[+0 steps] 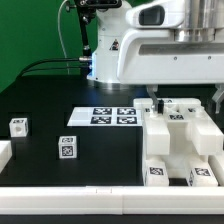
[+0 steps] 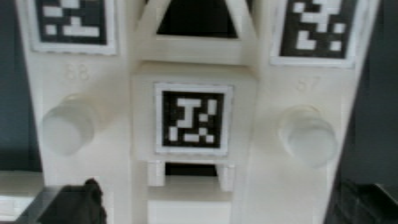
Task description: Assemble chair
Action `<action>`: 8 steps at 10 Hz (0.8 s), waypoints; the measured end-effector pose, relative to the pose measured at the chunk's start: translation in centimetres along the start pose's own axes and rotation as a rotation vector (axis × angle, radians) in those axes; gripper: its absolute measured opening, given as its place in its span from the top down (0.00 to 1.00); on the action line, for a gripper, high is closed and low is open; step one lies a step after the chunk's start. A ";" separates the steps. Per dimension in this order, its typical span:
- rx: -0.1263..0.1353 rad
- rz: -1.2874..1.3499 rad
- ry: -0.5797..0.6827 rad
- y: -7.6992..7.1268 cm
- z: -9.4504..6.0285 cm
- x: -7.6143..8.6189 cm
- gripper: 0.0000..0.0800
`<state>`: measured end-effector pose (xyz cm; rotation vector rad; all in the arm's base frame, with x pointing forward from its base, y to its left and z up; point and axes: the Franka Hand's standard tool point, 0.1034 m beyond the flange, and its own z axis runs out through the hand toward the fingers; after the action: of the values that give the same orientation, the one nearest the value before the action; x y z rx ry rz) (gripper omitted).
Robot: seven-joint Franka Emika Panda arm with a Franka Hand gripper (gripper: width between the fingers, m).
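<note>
The chair stands partly built at the exterior view's right, a white block of slabs with black-and-white tags on top and along its front. My gripper hangs just over its far end. In the wrist view the chair fills the picture: a central tag between two round knobs, with two more tags beyond. My gripper is open, and its dark fingers stand on either side of the white middle slab without pinching it. Two small tagged chair pieces lie loose at the exterior view's left.
The marker board lies flat on the black table, just left of the chair. Another white part shows at the far left edge. A white rim runs along the table's front, and the robot's base stands behind.
</note>
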<state>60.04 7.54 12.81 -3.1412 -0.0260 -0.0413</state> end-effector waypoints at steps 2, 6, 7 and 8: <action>0.013 -0.010 -0.037 0.8 -2.5 -0.5 0.19; 0.019 -0.042 -0.038 1.3 -2.1 -0.7 0.19; 0.041 -0.079 -0.047 3.6 -1.9 -1.2 0.19; 0.041 -0.107 -0.049 6.5 -1.8 -1.5 0.19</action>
<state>58.60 0.97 14.56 -3.0963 -0.1931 0.0365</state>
